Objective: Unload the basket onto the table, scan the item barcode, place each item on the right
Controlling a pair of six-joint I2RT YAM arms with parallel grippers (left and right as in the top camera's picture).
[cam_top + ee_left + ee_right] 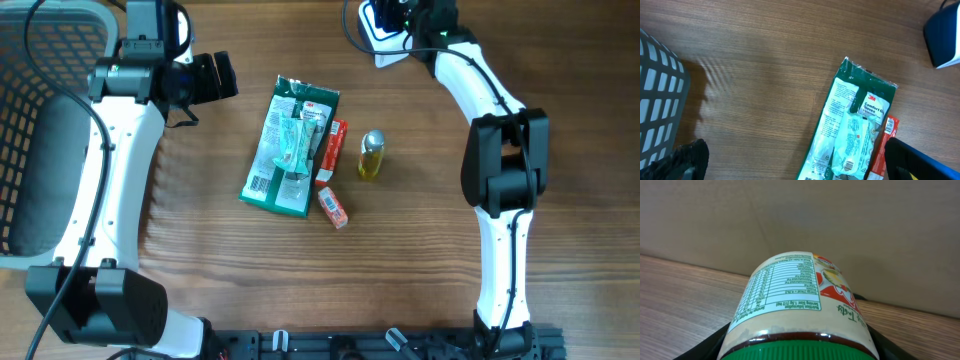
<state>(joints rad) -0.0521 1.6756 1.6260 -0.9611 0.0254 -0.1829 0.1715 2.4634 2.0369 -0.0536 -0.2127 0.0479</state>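
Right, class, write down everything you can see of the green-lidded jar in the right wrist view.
The jar has a green lid and a pale cream body. Its white label carries a green-printed nutrition table, with a red and yellow picture beside it. Seen lid-first, base pointing away, it is clamped in the right gripper, whose dark fingers press both flanks. The wooden table shows behind it.

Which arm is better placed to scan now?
Right. The right gripper holds the jar beside the scanner; the left gripper hangs open and empty near the packet.
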